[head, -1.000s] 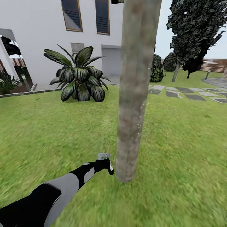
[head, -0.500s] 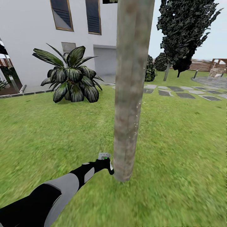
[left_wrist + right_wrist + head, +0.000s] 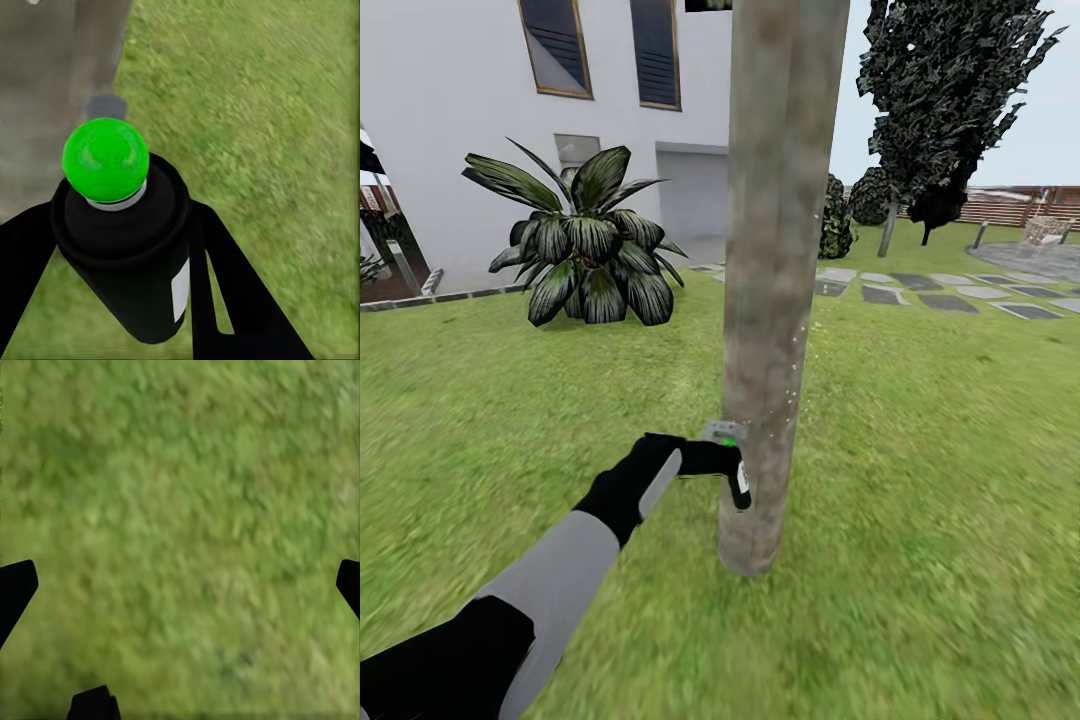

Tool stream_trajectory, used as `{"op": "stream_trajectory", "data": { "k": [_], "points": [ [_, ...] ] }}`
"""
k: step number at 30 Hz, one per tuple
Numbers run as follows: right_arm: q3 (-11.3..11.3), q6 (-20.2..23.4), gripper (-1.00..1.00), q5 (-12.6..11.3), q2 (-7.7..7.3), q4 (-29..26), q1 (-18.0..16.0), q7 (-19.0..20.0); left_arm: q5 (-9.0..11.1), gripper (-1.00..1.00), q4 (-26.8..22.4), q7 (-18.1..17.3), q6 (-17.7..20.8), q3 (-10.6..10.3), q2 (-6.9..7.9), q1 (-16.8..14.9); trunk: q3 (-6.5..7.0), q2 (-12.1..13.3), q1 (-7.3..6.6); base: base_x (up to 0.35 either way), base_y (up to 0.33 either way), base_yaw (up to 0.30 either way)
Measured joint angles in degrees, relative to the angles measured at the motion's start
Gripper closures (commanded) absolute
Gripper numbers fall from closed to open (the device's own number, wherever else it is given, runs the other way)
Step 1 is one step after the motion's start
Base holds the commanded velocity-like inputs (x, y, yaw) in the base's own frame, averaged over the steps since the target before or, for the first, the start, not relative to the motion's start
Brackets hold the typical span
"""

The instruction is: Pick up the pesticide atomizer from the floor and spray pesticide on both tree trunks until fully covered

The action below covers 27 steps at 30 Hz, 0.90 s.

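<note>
Item: pesticide atomizer (image 3: 728, 462), dark body with white label and a green dot on its pale head; location: off the lawn, clamped in the left gripper (image 3: 722, 468), just beside the near tree trunk (image 3: 775, 280) at its lower part, nozzle end toward the bark. In the left wrist view the atomizer (image 3: 124, 240) sits between the two dark fingers (image 3: 240, 292), which press its sides, with the grey trunk (image 3: 52, 97) close ahead. Item: right gripper (image 3: 180, 577); state: fingertips spread wide at the edges of its own view, nothing between them, grass (image 3: 180, 510) below. Item: near trunk; condition: grey-brown, mottled, a few tiny white specks along its right side at mid height; whether these are spray cannot be told. Item: surroundings; a broad-leaved dark plant (image 3: 585, 245) before a white house wall (image 3: 460, 120), stepping stones (image 3: 940, 295), a dark narrow tree (image 3: 950, 100) and a slat fence (image 3: 1010, 205) far off. Progress, as a judgement: pick-up done; spraying of this trunk appears under way or about to begin, coverage far from complete since most bark looks bare. Remaining: finish this trunk on all sides and heights, then treat the second tree's trunk.
</note>
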Motion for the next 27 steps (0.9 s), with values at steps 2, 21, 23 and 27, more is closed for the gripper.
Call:
{"op": "stream_trajectory", "data": {
  "k": [2,21,23,27],
  "points": [
    [0.00,0.00,-1.00,0.00,0.00,0.00,0.00,0.00,0.30,1.00,-5.03,-0.06,2.03,0.11,0.00,-0.01,0.01,0.00,0.00,0.000,0.000,0.000],
    [0.00,0.00,-1.00,0.00,0.09,0.00,0.00,0.00,-0.09,1.00,-24.80,1.04,17.53,2.35,0.02,-0.26,0.00,0.00,0.01,-0.075,0.004,0.000],
    [0.00,0.00,-1.00,0.00,0.09,0.00,0.00,0.00,-0.17,1.00,-25.02,3.38,18.68,2.40,0.02,-1.43,0.00,0.00,0.00,-0.011,0.001,0.000],
    [0.00,0.00,-1.00,0.00,0.09,0.00,0.00,0.00,-0.03,1.00,-21.48,5.61,19.61,4.71,0.01,-10.00,0.01,0.00,0.00,-0.003,0.000,0.000]
  ]
}}
